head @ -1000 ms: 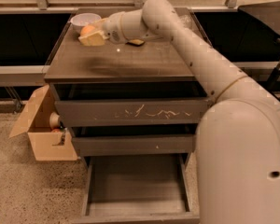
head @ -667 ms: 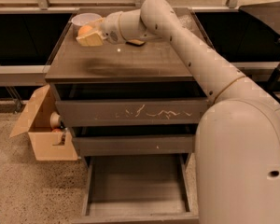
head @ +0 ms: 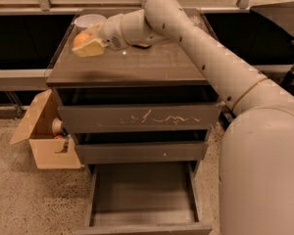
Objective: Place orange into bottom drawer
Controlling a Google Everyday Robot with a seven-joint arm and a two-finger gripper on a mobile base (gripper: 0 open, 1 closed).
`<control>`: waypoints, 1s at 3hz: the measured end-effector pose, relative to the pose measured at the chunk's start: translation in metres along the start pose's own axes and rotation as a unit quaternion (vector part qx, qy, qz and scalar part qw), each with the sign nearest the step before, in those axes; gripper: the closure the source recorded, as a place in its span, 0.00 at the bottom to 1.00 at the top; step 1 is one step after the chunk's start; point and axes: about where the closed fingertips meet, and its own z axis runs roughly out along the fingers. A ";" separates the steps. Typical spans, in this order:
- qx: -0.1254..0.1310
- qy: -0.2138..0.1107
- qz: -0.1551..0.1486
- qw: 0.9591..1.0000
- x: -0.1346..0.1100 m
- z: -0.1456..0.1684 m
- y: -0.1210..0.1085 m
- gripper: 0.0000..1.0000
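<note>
White bowl (head: 89, 19) on countertop (head: 152, 65), cardboard box (head: 45, 143) on floor (head: 19, 202).

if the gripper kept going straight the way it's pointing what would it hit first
Likely nothing: the gripper, holding the orange, points left past the edge of the cabinet top. The white bowl sits behind that line, though depth is unclear.

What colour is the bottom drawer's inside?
Bottom drawer: plain grey, camera view. Pincer holds the orange above the cabinet top.

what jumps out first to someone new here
The big cream arm reaches across the cabinet top, its end effector closed on the orange at the back left corner, beside a white bowl. Below, the bottom drawer stands pulled open, and a cardboard box sits on the floor at left.
</note>
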 end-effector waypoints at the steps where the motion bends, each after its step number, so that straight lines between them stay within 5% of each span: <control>1: -0.026 -0.002 -0.017 1.000 -0.009 -0.004 0.047 1.00; 2: -0.048 0.008 -0.021 0.999 -0.004 -0.001 0.099 1.00; 3: -0.055 -0.018 -0.019 0.998 0.017 0.013 0.155 1.00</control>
